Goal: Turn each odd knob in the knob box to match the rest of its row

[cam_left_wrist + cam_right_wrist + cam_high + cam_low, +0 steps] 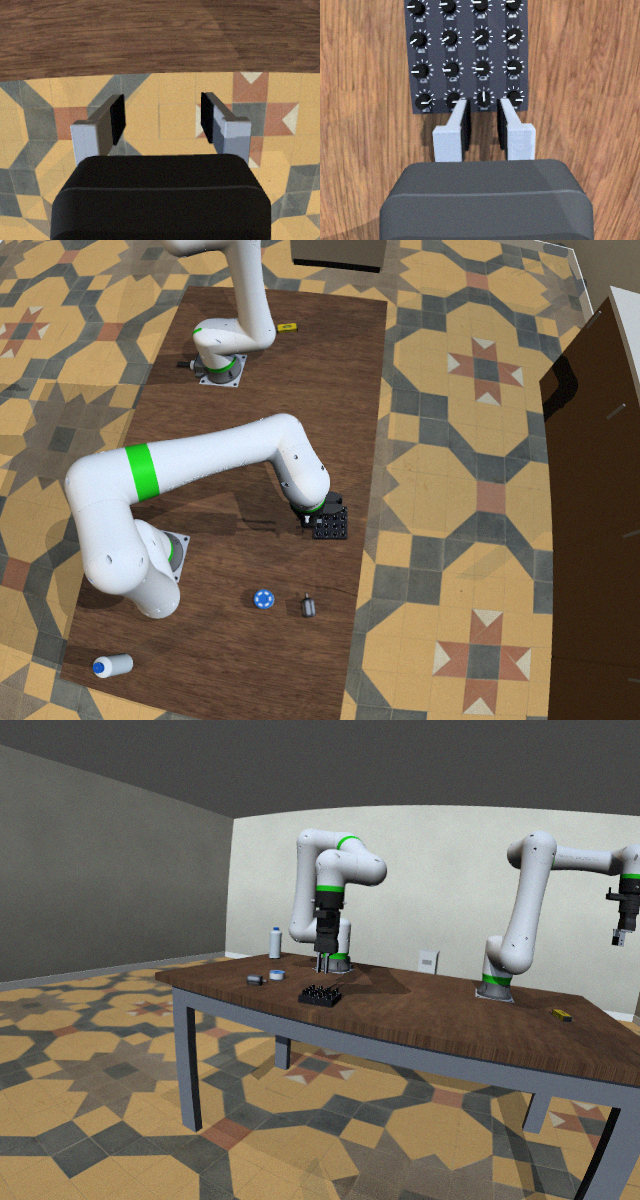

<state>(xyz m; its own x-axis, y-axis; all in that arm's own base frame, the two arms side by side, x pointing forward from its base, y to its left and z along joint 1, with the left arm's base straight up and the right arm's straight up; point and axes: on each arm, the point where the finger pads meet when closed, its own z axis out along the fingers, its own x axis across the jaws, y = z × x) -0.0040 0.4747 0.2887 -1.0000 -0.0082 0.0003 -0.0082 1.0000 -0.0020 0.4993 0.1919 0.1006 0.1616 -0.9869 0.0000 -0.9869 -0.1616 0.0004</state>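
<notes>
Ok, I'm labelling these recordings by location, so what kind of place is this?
Probably a robot test room: two white robot arms mounted on one wooden table, with a small box of knobs.
</notes>
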